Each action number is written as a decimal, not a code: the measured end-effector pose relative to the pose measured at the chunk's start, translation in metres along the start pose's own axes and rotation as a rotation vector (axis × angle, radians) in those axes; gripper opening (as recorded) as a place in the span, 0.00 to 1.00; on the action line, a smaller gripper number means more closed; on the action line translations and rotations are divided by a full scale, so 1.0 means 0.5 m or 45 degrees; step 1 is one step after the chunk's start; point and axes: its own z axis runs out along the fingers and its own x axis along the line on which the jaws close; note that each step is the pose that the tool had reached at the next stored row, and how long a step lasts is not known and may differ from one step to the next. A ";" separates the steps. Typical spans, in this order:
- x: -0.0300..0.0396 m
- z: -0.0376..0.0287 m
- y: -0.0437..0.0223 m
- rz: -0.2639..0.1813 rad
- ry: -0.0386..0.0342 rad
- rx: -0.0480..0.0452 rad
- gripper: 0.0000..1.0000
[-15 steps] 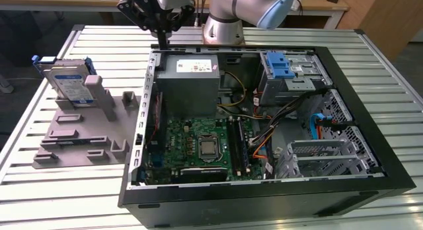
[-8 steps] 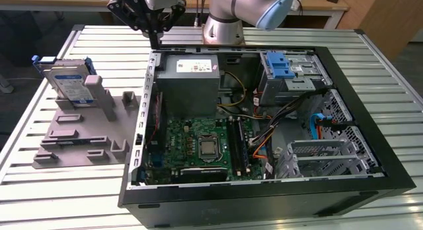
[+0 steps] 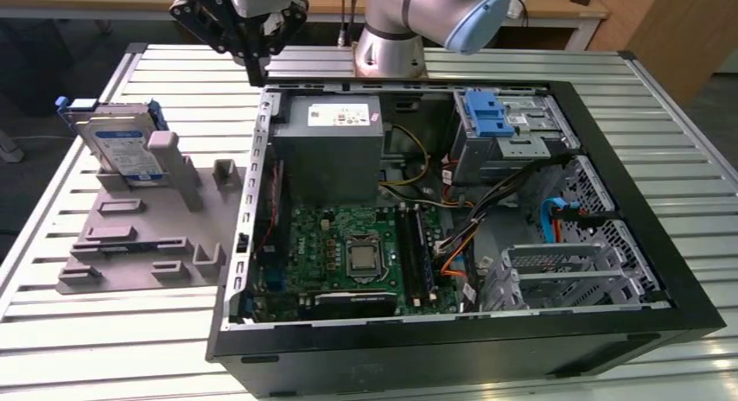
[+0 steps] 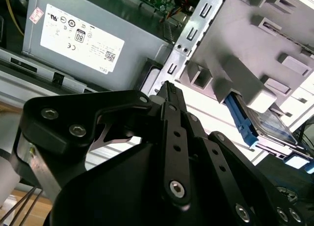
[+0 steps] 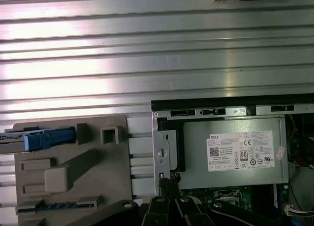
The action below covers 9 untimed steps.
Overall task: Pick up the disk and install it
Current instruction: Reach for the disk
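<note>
The pincer is seen closed, empty; the disk, judged stiff, heavy, fragile, is best gripped at its edges.

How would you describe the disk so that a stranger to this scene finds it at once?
Beside the open computer case, on the exterior view's left, lies a grey holder. The disk stands on edge at its far end: the only silver slab there, with a blue-and-white label and blue bracket.
</note>
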 end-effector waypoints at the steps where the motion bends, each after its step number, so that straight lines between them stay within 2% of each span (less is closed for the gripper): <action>1: 0.003 0.000 0.000 0.000 0.0000 0.000 0.11; 9: 0.016 0.002 -0.001 0.000 0.0017 0.000 0.11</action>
